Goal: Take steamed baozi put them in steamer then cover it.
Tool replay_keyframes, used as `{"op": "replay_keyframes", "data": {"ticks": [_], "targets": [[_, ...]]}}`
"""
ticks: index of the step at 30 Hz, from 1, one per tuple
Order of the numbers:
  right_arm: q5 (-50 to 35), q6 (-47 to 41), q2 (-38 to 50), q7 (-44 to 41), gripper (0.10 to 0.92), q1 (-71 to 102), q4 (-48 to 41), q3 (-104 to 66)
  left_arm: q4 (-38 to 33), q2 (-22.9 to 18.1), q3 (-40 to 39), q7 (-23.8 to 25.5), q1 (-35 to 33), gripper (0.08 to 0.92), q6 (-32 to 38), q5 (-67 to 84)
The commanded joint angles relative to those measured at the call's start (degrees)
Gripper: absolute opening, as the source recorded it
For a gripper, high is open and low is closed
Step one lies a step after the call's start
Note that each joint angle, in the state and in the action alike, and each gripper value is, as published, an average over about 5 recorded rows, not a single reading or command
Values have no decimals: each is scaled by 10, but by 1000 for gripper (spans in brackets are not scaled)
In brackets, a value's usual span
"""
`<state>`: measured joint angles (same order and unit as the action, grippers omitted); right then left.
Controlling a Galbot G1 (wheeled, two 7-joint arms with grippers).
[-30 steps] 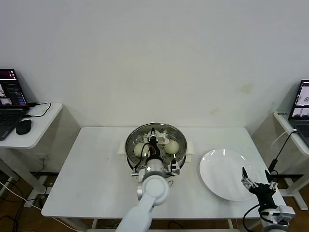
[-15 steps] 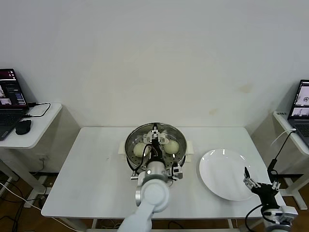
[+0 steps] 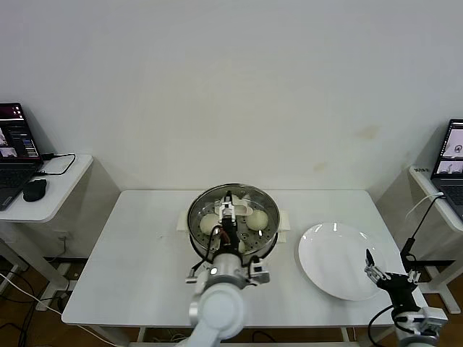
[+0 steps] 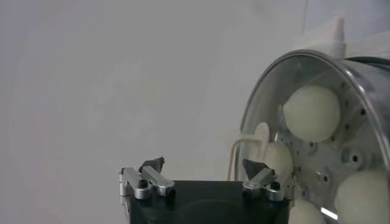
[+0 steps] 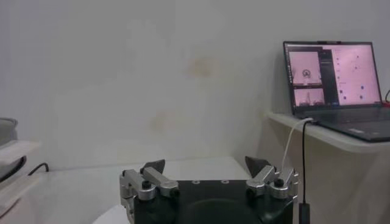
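Now that its jaws are standing wide apart with nothing between them, the left gripper (image 4: 203, 172) is backing off from the steamer (image 3: 197, 233), and that is the big change: a second ago it was clamped and reaching in over the pot, and now it is pulling toward the near edge of the table (image 3: 137, 246), empty. From its wrist view the glass cover (image 4: 259, 103) is sitting over the pot, its cream handle (image 4: 261, 135) just ahead of the fingertips and untouched. Through the glass, the steamed baozi (image 4: 311, 112) are resting on the perforated tray; the head view is showing two clearly, the wrist view hinting at more. So the lid is looking placed, and the job is reading as all but finished. Over on the right, the right gripper (image 5: 206, 170) is waiting, jaws open and empty, beside the white plate (image 3: 336, 260), which is lying bare. Laptops are glowing on both side desks.
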<state>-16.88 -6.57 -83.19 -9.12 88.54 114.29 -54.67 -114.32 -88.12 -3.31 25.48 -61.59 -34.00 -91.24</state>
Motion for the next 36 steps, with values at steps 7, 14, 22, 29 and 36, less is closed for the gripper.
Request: {"op": "replay_keyframes", "data": {"ticks": [7, 14, 22, 29, 36], "targets": [[-31, 31, 85, 33, 823, 24, 26, 119, -187, 131, 424, -270, -221, 823, 228, 708], [18, 19, 78, 48, 823, 20, -9, 155, -154, 78, 509, -288, -325, 823, 322, 887], [15, 15, 42, 56, 823, 50, -30, 164, -64, 49, 450, -295, -412, 823, 344, 901], [-6, -2, 79, 71, 823, 97, 8, 177, -44, 35, 419, -283, -447, 823, 315, 881], [-25, 8, 129, 101, 823, 123, 29, 177, -67, 27, 407, -277, -477, 823, 304, 878]]}}
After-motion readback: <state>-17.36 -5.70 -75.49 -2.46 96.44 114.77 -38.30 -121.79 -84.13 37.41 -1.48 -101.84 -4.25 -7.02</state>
